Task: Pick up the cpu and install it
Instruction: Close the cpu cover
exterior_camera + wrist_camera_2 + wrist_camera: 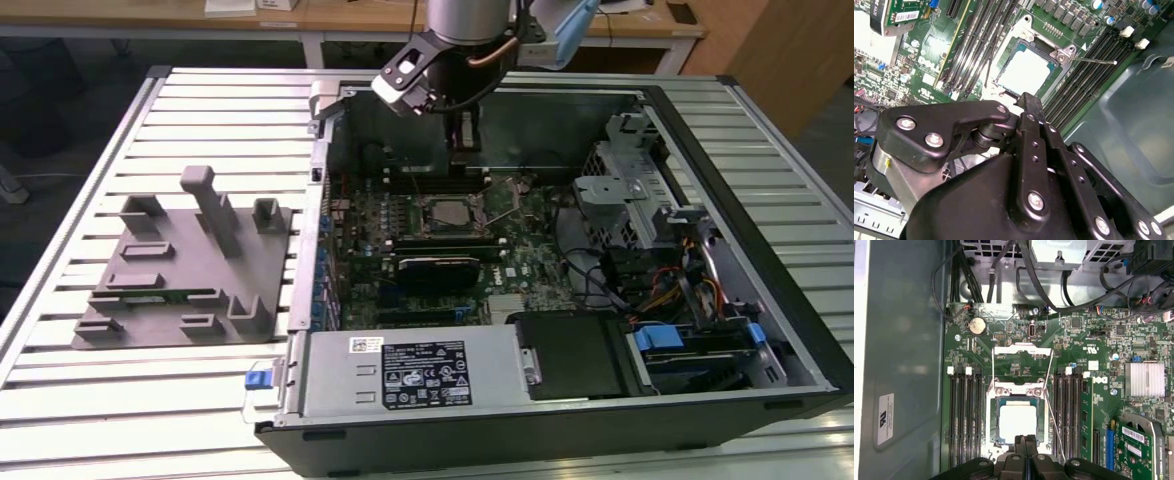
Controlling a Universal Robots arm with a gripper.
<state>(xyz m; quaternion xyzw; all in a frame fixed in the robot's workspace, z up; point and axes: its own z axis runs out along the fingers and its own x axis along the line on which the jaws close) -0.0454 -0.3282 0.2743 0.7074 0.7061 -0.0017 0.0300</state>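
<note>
The cpu (pixel 1016 422) lies flat in the dark socket frame (pixel 992 416) on the green motherboard, its silvery-white top facing up. It also shows as a pale square in the second wrist view (pixel 1024 72) and as a small chip mid-board in the exterior view (pixel 447 212). The socket's metal cover plate (pixel 1021 351) is flipped open, and the thin lever (pixel 1052 405) stands free beside it. My gripper (pixel 1026 439) hangs just above the cpu's near edge, with its black fingers pressed together and nothing between them. In the exterior view the gripper (pixel 463 140) reaches down into the open computer case.
Black memory slots (pixel 961 415) flank the socket on both sides. An expansion card (pixel 1141 440) and a finned heatsink (pixel 1146 378) sit close by. Cables (pixel 1029 270) hang by the case wall. A grey tray (pixel 174 270) with upright holders lies at the exterior view's left.
</note>
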